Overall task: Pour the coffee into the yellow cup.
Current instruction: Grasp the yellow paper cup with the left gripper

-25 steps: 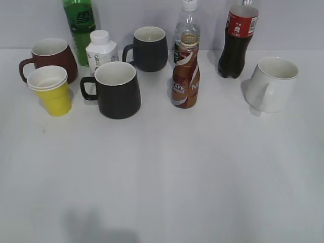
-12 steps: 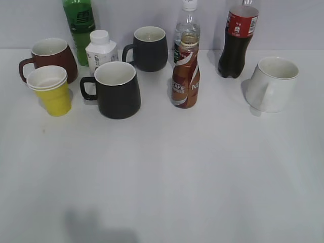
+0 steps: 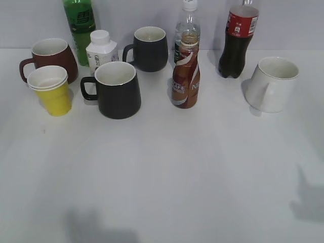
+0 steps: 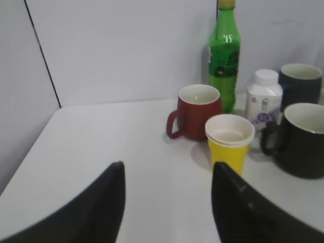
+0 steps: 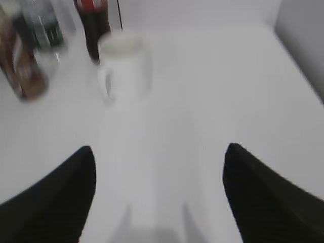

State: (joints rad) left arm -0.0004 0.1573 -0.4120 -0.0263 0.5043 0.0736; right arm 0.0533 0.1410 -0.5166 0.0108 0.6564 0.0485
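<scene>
The coffee bottle [image 3: 186,76], curvy and brown-orange with a white swirl, stands uncapped and upright mid-table; it is blurred at the left edge of the right wrist view [image 5: 23,66]. The yellow cup [image 3: 51,91] stands at the left, in front of the maroon mug [image 3: 50,56]; it also shows in the left wrist view [image 4: 229,144]. My left gripper [image 4: 167,174] is open and empty, the cup just beyond its right finger. My right gripper [image 5: 159,154] is open and empty over bare table, short of the white mug [image 5: 124,66]. Neither gripper shows in the exterior view.
Two black mugs [image 3: 117,90] [image 3: 149,48], a white pill bottle [image 3: 101,49], a green bottle [image 3: 79,25], a clear bottle [image 3: 187,23], a cola bottle [image 3: 237,40] and a white mug [image 3: 273,83] stand along the back. A shadow [image 3: 309,200] lies at the right front.
A new shadow has appeared at the right front of the table in the exterior view. The objects have not moved.
</scene>
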